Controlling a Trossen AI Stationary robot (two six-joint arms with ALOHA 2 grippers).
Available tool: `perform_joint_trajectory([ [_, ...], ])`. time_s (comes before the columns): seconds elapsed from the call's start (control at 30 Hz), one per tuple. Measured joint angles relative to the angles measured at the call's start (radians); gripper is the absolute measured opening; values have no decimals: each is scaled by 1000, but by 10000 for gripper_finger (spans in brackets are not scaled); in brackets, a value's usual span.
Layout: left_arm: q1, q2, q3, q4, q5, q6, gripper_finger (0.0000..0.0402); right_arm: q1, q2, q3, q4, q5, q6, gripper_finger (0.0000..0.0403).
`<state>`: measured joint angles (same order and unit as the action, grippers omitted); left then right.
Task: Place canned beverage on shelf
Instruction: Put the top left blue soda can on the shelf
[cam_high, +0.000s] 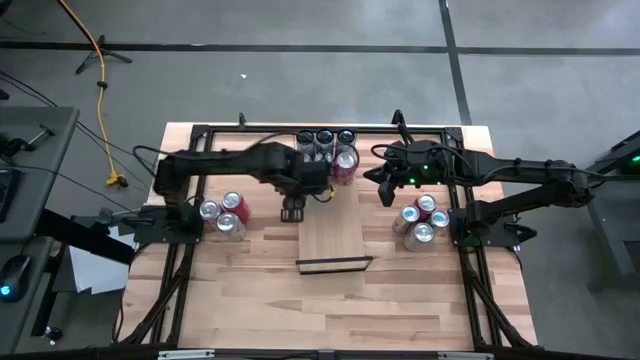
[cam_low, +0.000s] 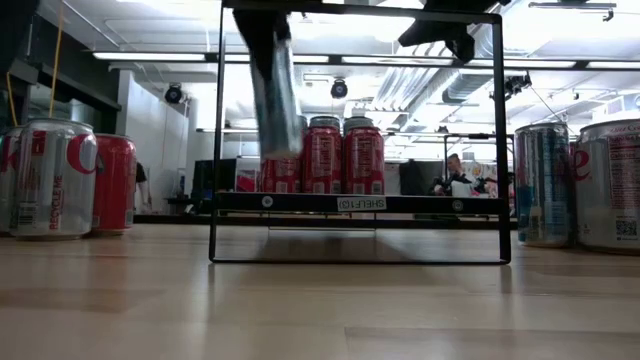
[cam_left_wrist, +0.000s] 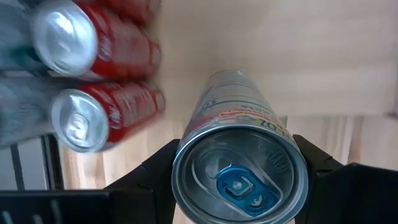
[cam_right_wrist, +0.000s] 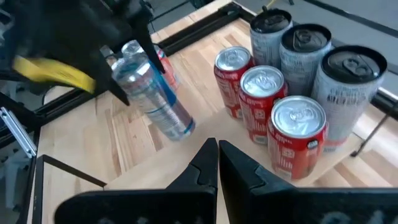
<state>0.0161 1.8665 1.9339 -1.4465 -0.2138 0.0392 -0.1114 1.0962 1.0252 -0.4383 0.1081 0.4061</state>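
Observation:
A slim silver can with a blue tab (cam_left_wrist: 233, 99) hangs in my left gripper (cam_left_wrist: 239, 180), over the pale wooden shelf board (cam_high: 335, 238). The low view shows the can (cam_low: 275, 95) well above the board. Three red cans (cam_right_wrist: 261, 93) and three dark-topped grey cans (cam_right_wrist: 305, 50) stand upright at the board's far end. The board's near end carries a thin black lip (cam_high: 335, 265). My right gripper (cam_right_wrist: 217, 155) hovers shut beside the stored cans, toward the right, touching nothing. My left gripper pinches the silver can's side wall just below its top rim (cam_left_wrist: 186, 140), one finger (cam_left_wrist: 155, 174) on each side. The fingers come from above, pointing steeply down. The can hangs below them, lifted clear and tilted (cam_right_wrist: 155, 99).
A cluster of cans (cam_high: 222, 213) stands on the table left of the shelf, another cluster (cam_high: 422, 220) to its right. A black frame (cam_low: 355, 203) carries the shelf. The near half of the board (cam_high: 335, 250) is bare.

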Motion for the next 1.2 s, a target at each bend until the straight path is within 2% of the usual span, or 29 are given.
perform_joint_trajectory([
  [0.13, 13, 67, 6, -43, 26, 30, 167, 0, 0, 0, -11, 0, 5, 0],
  [0.33, 10, 111, 6, -8, 32, 70, 178, 0, 0, 0, -10, 0, 5, 0],
  [0.47, 10, 118, 6, 6, 65, 71, 176, 0, 0, 0, -10, 0, 5, 0],
  [0.8, 10, 117, 6, 30, 66, 78, 199, 0, 0, 0, -10, 0, 5, 0],
  [1.2, 10, 117, 6, 51, 82, 96, 203, 0, 0, 0, -10, 0, 5, 0],
])
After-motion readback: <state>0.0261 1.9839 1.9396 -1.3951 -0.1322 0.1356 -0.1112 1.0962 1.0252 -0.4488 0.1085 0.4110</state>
